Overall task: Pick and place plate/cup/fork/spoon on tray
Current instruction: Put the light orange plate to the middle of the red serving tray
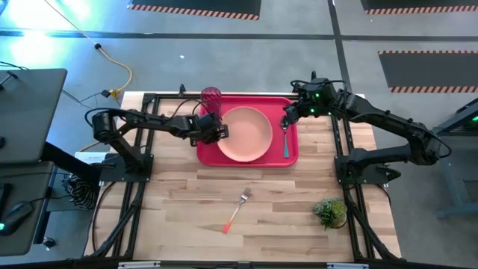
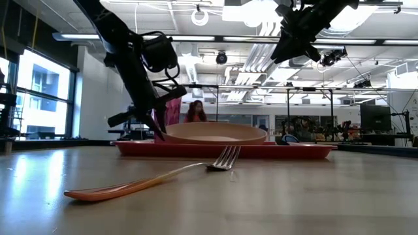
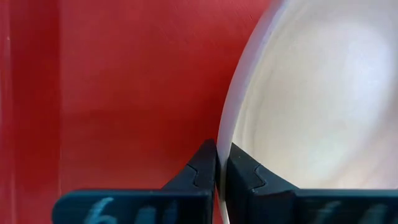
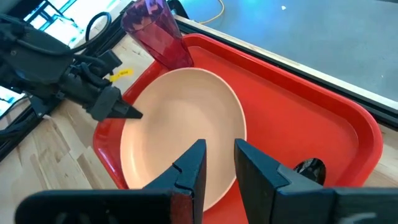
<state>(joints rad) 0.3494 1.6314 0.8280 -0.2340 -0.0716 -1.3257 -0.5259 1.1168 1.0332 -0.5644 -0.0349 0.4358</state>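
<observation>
The salmon-pink plate (image 1: 246, 133) lies on the red tray (image 1: 287, 103) at the table's far middle. The dark-red cup (image 1: 211, 99) stands upright in the tray's far left corner. The spoon (image 1: 285, 138) lies along the tray's right side, its bowl (image 4: 309, 167) toward the far edge. The fork (image 1: 237, 207) lies flat on the bare table, nearer the front. My left gripper (image 1: 222, 131) is shut on the plate's left rim. My right gripper (image 1: 286, 118) hangs open and empty above the tray's right side, over the spoon. My left gripper pinches the plate's left rim (image 3: 222, 140) between its two fingers, one finger on the plate's inner side and one outside over the tray. The fingers come from the table's left, slanting downward. The plate sits about level on the tray (image 2: 215, 132).
A small potted plant (image 1: 329, 212) stands at the table's right front. Dark metal frames run along the table's left and right sides. Open tabletop lies around the fork. People and equipment show in the room beyond the far edge.
</observation>
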